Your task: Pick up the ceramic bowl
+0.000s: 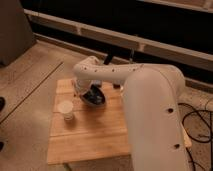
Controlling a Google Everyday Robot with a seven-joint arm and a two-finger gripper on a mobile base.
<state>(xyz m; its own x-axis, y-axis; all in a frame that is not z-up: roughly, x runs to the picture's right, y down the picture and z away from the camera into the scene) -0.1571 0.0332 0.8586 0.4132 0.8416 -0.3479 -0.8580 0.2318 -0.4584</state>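
The ceramic bowl (94, 97) is a dark glossy round bowl held above the wooden table (87, 132), just right of the small white cup (65, 110). My white arm reaches from the right across the table and bends down over the bowl. The gripper (91, 93) sits right at the bowl, its dark fingers over the bowl's rim. The arm's wrist hides the far side of the bowl.
The small wooden table stands on a speckled floor. A dark wall with a pale ledge (150, 42) runs behind it. Cables (200, 125) lie on the floor at the right. A dark panel (12, 30) stands at the far left.
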